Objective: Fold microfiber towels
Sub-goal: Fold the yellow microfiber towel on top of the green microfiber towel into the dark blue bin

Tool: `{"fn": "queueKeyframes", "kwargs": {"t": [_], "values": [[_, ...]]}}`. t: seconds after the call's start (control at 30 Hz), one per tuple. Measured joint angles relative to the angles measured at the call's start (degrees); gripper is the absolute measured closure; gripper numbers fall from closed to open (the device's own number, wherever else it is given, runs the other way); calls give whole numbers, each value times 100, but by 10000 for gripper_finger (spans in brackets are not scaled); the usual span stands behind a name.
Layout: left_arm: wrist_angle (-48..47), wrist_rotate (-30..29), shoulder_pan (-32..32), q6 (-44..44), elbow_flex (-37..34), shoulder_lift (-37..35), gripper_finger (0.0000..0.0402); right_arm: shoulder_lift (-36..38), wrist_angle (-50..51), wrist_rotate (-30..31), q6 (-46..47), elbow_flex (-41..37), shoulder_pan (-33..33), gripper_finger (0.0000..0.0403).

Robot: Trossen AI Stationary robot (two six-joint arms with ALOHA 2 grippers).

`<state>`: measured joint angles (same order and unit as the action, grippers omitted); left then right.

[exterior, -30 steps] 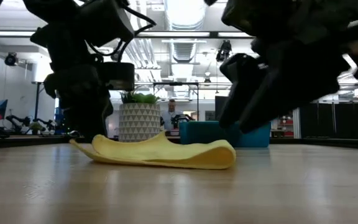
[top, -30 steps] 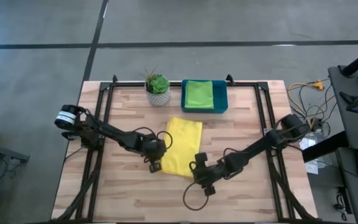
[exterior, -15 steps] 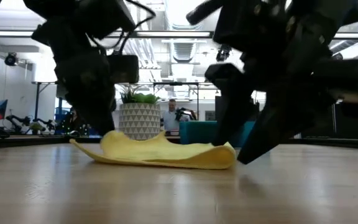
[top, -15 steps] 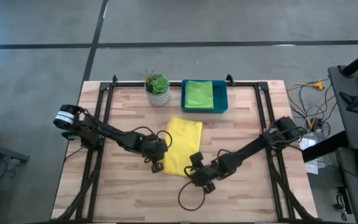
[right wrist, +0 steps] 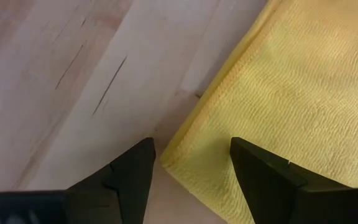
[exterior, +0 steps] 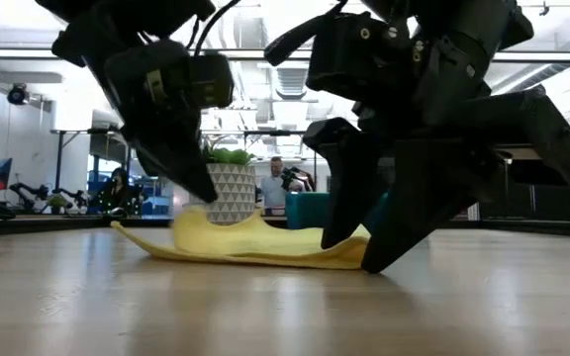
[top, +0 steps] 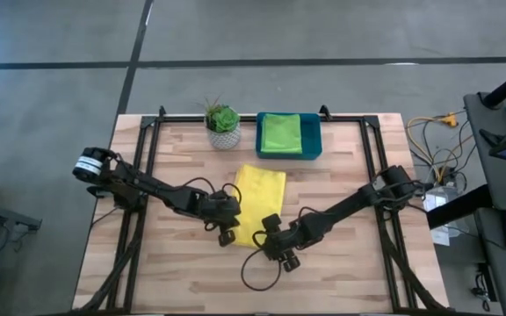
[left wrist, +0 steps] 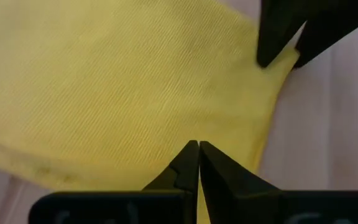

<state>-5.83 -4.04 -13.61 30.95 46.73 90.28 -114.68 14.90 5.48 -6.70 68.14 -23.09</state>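
Folded yellow microfiber towel [top: 258, 206] lying flat, long axis front-to-back, slightly tilted, left gripper [left wrist: 198, 163] pinched together above its edge, right gripper [right wrist: 191, 163] spread astride its corner

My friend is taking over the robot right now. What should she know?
Left gripper: fingers shut, above the near left edge of the yellow towel; it pinches no cloth.
Right gripper: fingers open, straddling the yellow towel's near right corner, not yet closed on it.
The yellow towel lies mid-table, already folded to a narrow strip.
A green towel lies folded in the tray at the back, beside the plant.
No other towels in sight.
Left to do: grip the near end and fold the yellow towel again, probably.
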Motion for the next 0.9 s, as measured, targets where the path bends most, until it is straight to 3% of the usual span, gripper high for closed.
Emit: {"fn": "queueKeyframes", "kwargs": {"t": [0.27, 0.5, 0.9], "values": [[243, 17, -11, 11, -25, 153, 402, -13, 80, -12, 55, 44, 0, 191], [-301, 629, -38, 269, -12, 691, 402, -13, 110, -79, 68, 37, 2, 191], [-401, 657, -103, 220, -25, 745, 402, -17, 108, -121, -24, 27, -18, 194]]}}
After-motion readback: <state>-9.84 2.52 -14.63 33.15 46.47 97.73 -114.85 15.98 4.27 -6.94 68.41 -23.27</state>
